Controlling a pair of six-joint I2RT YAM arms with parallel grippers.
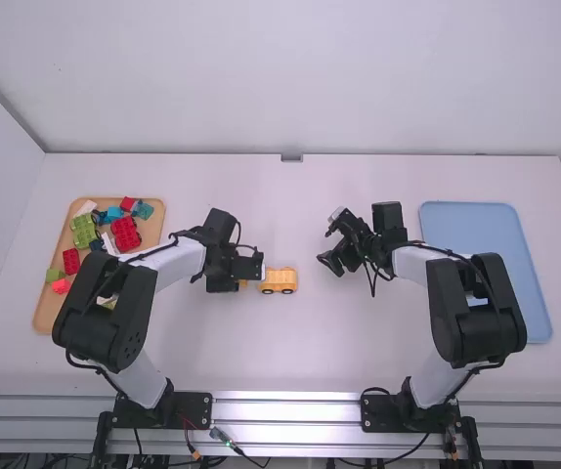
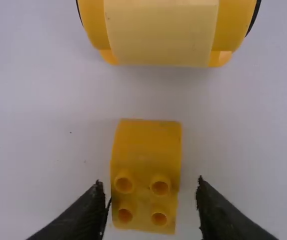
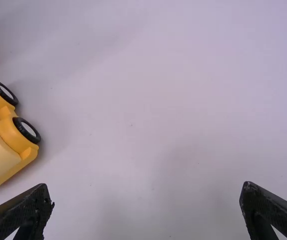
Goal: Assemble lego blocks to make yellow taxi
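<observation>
In the high view my left gripper [image 1: 245, 274] is low over the table, just left of the yellow wheeled car base [image 1: 279, 281]. Seen from the left wrist, a small yellow block [image 2: 146, 172] with studs lies between the parted fingers of the left gripper [image 2: 152, 207], with a gap at the right-hand finger; the car base [image 2: 163, 32] stands a short way off. My right gripper [image 1: 331, 262] is over the table right of the car base. In the right wrist view the right gripper [image 3: 146, 200] is open and holds nothing, and the car base [image 3: 1, 145] is off to one side.
On the far left, a wooden tray [image 1: 43, 311] holds several coloured blocks, among them a red block [image 1: 125, 234] and a green block [image 1: 83, 231]. A blue tray [image 1: 471, 220] lies on the right, partly under the right arm.
</observation>
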